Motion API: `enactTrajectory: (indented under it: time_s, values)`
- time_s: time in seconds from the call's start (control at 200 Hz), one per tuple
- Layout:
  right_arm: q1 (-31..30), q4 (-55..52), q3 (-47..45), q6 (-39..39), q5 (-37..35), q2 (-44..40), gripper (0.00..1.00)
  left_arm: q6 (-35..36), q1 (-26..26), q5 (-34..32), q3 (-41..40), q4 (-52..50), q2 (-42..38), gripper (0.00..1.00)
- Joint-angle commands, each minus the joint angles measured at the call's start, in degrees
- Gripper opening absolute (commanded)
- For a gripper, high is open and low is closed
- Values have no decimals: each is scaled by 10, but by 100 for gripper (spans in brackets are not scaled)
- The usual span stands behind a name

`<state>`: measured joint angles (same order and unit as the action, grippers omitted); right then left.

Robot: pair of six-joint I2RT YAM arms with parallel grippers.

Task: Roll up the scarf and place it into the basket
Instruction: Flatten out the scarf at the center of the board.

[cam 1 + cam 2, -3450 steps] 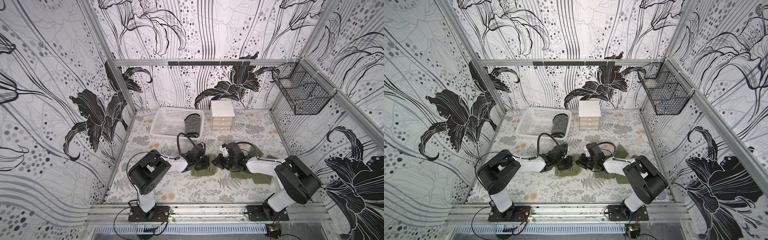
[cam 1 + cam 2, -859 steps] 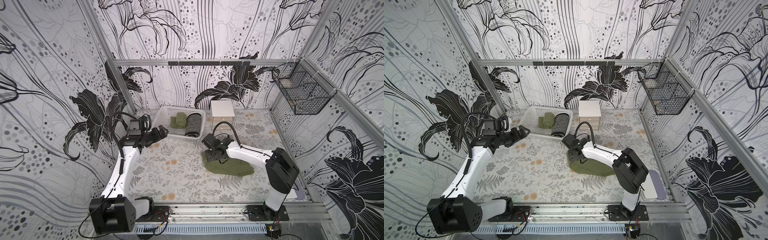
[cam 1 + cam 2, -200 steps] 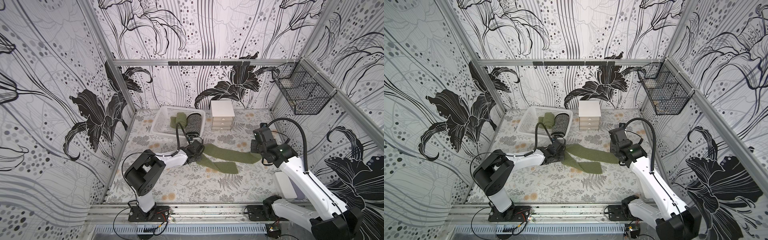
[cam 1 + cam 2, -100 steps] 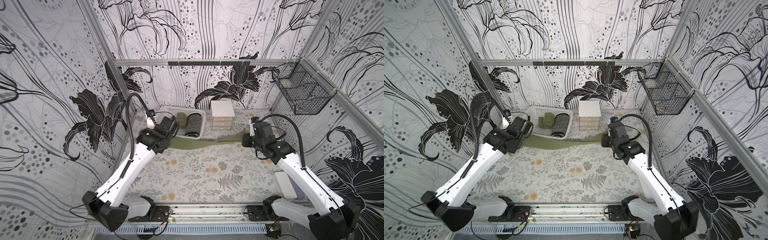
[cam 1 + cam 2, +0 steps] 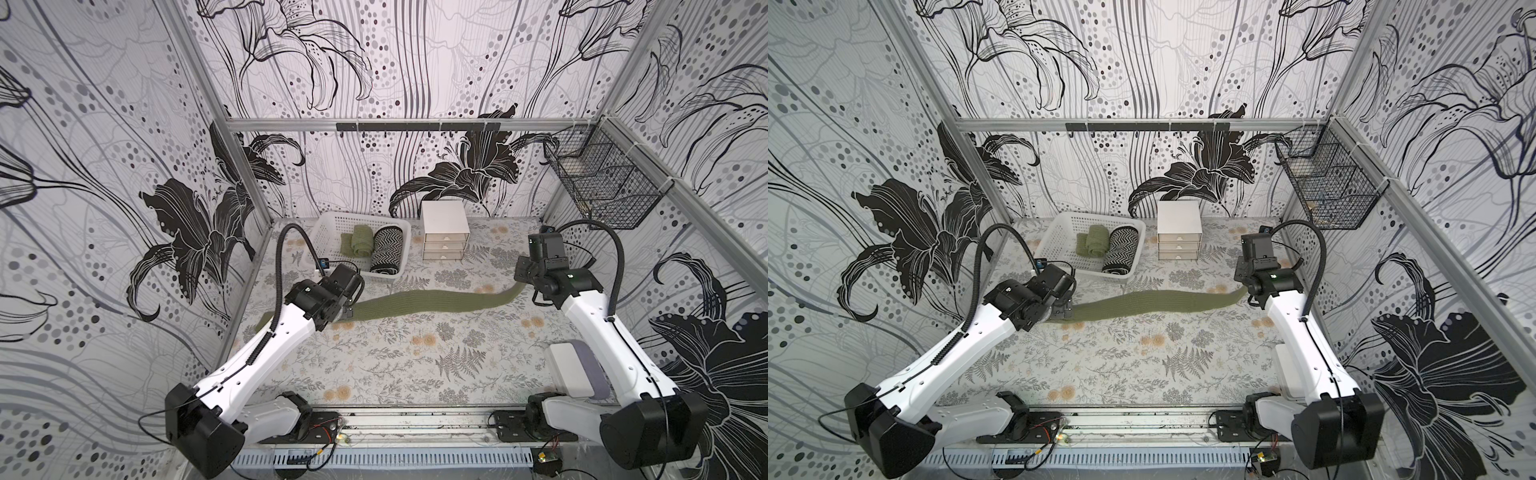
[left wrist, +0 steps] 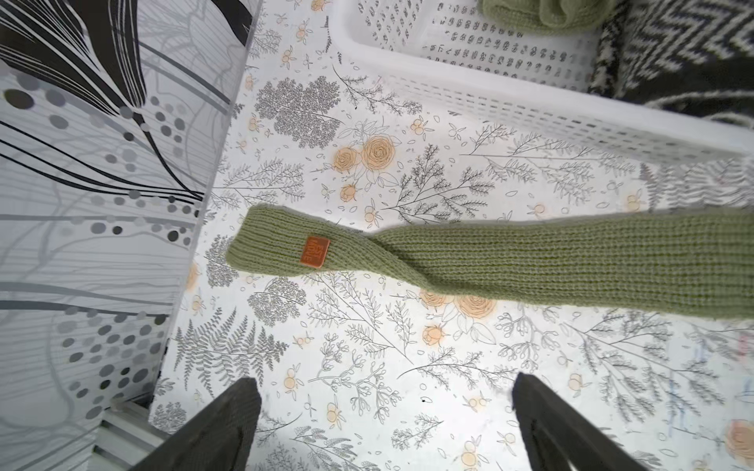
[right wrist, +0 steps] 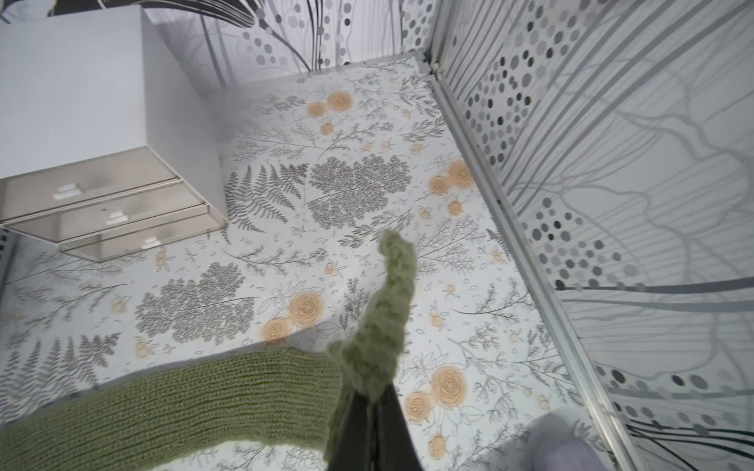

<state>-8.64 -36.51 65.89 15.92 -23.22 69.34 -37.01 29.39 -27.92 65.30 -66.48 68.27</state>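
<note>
Flower-printed cloth covers the table (image 5: 415,374), and black-and-white lily wallpaper lines the walls around it. The green knitted scarf (image 5: 415,305) lies stretched across the table, unrolled, in front of the white basket (image 5: 328,220) and apart from it. Near its left end the scarf carries a small orange tag (image 6: 315,253) with stamped letters in two lines; they may begin with "EST", but they are too small to read for sure. No other writing can be read.

The left arm (image 5: 270,353) reaches from the front corner towards the basket, its wrist bent down over the scarf's left part. The left gripper (image 6: 385,385) hangs above the cloth with its jaws spread wide, holding nothing. The right arm (image 5: 602,332) runs up along the right wall, its wrist turned inward. The right gripper (image 7: 369,403) is pinched tight on the scarf's right end, which is raised and pokes out past the fingertips.

Inside the basket lie a green roll (image 5: 360,243) and a zigzag roll (image 5: 387,249), side by side. A white drawer unit (image 5: 444,216) stands just beside the basket.
</note>
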Motion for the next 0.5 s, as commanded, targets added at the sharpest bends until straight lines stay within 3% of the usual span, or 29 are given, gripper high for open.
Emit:
enactTrajectory:
  time_s: [0.0, 0.19, 0.305, 0.496]
  values:
    - [4, -20, 17, -12, -71, -16, 0, 23, -35, 57, -15, 55, -4, 99]
    - [28, -29, 24, -56, -208, -56, 0, 10, -119, 154, -69, 116, 47, 99]
    - [76, -33, 44, -76, -222, -71, 0, 0, -149, 176, -91, 139, 70, 99]
    - [101, -33, 42, -96, -283, -78, 0, -13, -195, 184, -104, 164, 115, 99]
